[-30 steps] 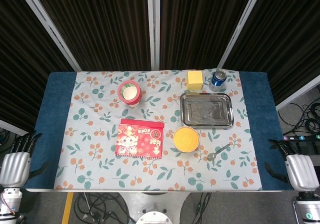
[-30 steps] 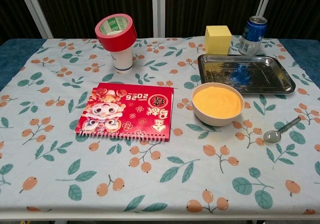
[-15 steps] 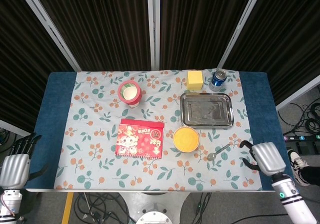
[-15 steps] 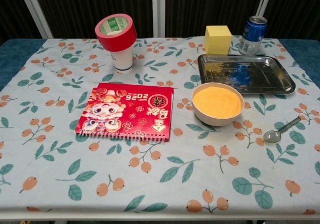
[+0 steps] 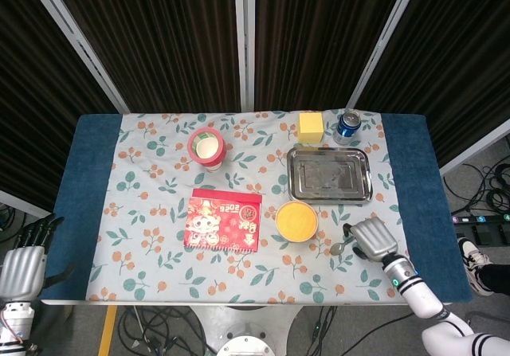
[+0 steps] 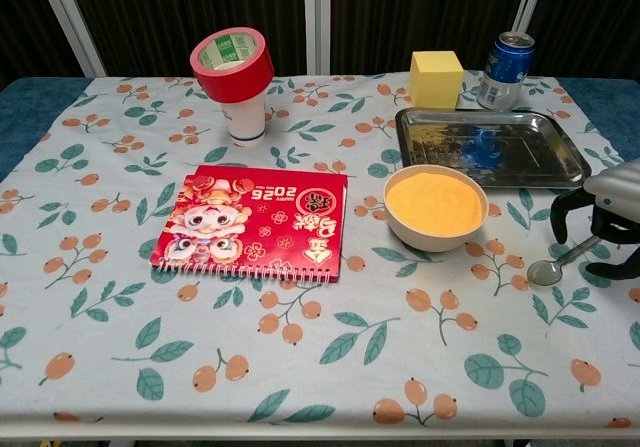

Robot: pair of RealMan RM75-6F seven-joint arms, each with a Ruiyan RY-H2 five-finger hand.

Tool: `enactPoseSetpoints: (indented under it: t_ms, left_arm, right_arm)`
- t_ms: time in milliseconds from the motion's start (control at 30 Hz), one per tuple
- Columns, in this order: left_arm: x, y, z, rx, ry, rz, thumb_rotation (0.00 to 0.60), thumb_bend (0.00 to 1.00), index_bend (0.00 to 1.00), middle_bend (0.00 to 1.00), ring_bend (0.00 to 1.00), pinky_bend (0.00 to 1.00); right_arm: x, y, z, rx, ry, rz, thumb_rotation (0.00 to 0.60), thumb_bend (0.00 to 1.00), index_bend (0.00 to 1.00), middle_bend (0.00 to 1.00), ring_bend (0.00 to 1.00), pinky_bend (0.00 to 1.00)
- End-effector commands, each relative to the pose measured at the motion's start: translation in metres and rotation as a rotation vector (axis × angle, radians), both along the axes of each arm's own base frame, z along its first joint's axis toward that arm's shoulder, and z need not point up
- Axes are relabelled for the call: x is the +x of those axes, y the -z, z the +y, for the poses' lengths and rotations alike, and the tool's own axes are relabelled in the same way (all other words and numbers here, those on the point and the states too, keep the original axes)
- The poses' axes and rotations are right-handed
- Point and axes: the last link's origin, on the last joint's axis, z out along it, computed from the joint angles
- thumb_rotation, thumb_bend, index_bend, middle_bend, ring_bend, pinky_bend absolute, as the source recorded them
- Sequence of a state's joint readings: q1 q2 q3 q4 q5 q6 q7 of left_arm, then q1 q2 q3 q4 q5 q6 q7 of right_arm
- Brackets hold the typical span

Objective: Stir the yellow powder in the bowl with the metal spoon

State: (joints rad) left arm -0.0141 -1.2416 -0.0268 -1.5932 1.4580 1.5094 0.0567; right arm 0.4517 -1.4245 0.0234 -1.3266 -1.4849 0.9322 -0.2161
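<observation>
Under my right hand, its fingers spread and holding nothing, the metal spoon lies flat, thin, rigid and slippery-looking; I'd pinch its handle.

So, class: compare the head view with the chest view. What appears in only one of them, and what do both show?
Only the head view shows the left hand, off the table's near left corner, and the right forearm.

The chest view shows more clearly the right hand's dark fingers arched over the metal spoon's handle.

Both show the right hand, the bowl of yellow powder, red notebook, steel tray, yellow block, blue can and the tape roll on the cup.
</observation>
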Motion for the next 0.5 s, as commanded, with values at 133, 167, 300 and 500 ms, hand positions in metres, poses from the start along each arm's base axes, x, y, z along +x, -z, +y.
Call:
enactPoseSetpoints:
  t_ms: [133, 167, 300, 500]
  left_arm:
    - [-0.0018, 0.0010, -0.0009, -0.006, -0.005, -0.008, 0.600, 0.22, 0.19, 0.18, 0.12, 0.12]
    - [-0.0020, 0.0010, -0.0007, -0.005, -0.005, -0.009, 0.600, 0.22, 0.19, 0.18, 0.12, 0.12]
    - [-0.0021, 0.0009, 0.0000, -0.004, -0.002, -0.011, 0.600, 0.22, 0.19, 0.18, 0.12, 0.13]
    - [-0.0027, 0.0010, -0.0001, -0.008, -0.003, -0.013, 0.600, 0.22, 0.19, 0.18, 0.12, 0.12]
  right_arm:
    - [0.0016, 0.0085, -0.0042, 0.004, -0.012, 0.007, 0.600, 0.21, 0.48, 0.95, 0.93, 1.00]
    - [0.0015, 0.0092, -0.0053, 0.005, -0.012, 0.010, 0.600, 0.22, 0.49, 0.95, 0.93, 1.00]
    - [0.0013, 0.0112, -0.0085, 0.013, -0.010, 0.021, 0.600, 0.24, 0.49, 0.95, 0.93, 1.00]
    - [0.0028, 0.0148, -0.0099, 0.029, -0.016, 0.036, 0.600, 0.30, 0.51, 0.95, 0.93, 1.00]
